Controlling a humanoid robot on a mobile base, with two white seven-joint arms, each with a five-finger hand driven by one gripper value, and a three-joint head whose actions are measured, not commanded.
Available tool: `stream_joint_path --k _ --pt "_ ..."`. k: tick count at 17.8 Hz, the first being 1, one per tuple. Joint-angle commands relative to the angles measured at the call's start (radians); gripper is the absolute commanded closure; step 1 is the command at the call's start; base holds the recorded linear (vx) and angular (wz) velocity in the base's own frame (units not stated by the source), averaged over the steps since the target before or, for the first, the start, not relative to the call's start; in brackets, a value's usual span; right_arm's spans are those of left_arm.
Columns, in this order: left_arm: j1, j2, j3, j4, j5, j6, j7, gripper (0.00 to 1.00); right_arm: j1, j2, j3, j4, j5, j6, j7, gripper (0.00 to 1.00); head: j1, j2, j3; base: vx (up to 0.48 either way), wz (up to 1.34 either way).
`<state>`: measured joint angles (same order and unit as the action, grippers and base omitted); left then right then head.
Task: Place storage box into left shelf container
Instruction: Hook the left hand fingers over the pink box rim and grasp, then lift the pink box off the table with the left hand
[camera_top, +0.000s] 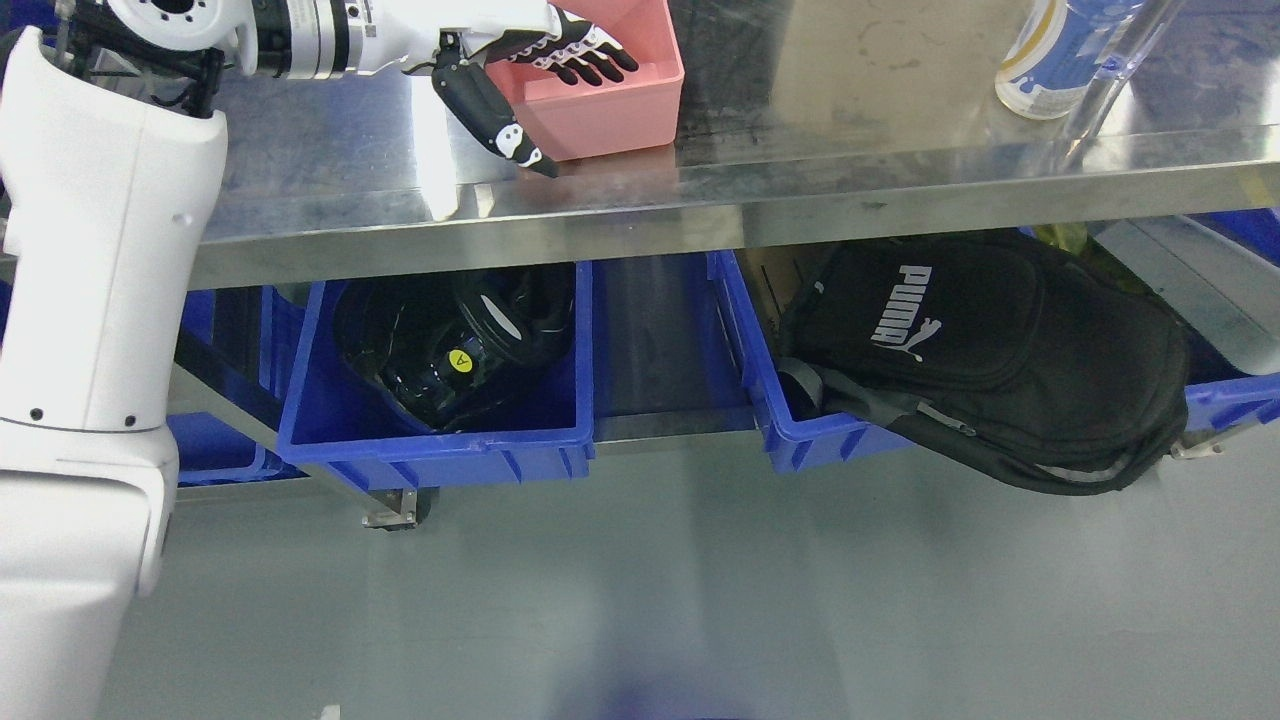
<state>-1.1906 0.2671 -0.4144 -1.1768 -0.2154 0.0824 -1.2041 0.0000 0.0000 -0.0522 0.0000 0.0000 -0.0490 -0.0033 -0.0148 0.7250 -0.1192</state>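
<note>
1. The storage box (610, 95) is pink plastic, open-topped and rectangular, with plain smooth walls; its inside looks empty as far as I can see.
2. It stands upright on the steel table top (850, 150), near the front edge; its far side is cut off by the top of the picture.
3. The left shelf container (440, 440) is a blue plastic bin on the lower shelf, below the pink box and slightly to its left.
4. The bin sits upright with its open top facing up, and a glossy black item (450, 350) with a small yellow sticker lies inside it.
</note>
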Motion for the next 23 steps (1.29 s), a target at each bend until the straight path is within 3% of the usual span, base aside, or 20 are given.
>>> stream_joint_path --k 1,4,7,9,12,18,20,23 --pt "0.002 -0.066 0.005 0.080 -0.053 -0.027 -0.008 0.37 -0.003 -0.017 0.000 -0.017 -0.021 0.000 0.000 0.00 0.0000 0.000 0.000 0.000 0.00" --pt "0.000 -0.110 0.118 0.103 -0.047 -0.088 -0.026 0.59 -0.005 -0.017 0.000 -0.017 -0.021 0.000 0.000 0.00 0.0000 0.000 0.000 0.000 0.00" --pt "0.006 -0.212 0.343 0.118 -0.024 -0.112 -0.052 0.94 -0.003 -0.017 0.000 -0.017 -0.021 0.000 0.002 0.00 0.0000 0.000 0.000 0.000 0.00" --pt "0.022 -0.250 0.446 0.118 0.016 -0.110 -0.054 1.00 -0.003 -0.017 0.000 -0.017 -0.021 0.000 0.000 0.00 0.0000 0.000 0.000 0.000 0.00" --pt "0.063 -0.250 0.546 0.118 0.082 -0.108 -0.054 1.00 -0.005 -0.017 0.000 -0.017 -0.021 0.000 0.000 0.00 0.0000 0.000 0.000 0.000 0.00" --pt "0.130 -0.250 0.666 0.077 0.396 -0.101 -0.037 1.00 -0.003 -0.017 0.000 -0.017 -0.021 -0.002 0.000 0.00 0.0000 0.000 0.000 0.000 0.00" --pt "0.176 -0.250 0.663 0.010 0.549 -0.101 0.039 1.00 -0.005 -0.017 0.000 -0.017 -0.021 0.000 0.000 0.00 0.0000 0.000 0.000 0.000 0.00" --pt "0.219 -0.250 0.661 -0.078 0.646 -0.162 0.139 0.99 -0.005 -0.017 0.000 -0.017 -0.021 -0.002 0.000 0.00 0.0000 0.000 0.000 0.000 0.00"
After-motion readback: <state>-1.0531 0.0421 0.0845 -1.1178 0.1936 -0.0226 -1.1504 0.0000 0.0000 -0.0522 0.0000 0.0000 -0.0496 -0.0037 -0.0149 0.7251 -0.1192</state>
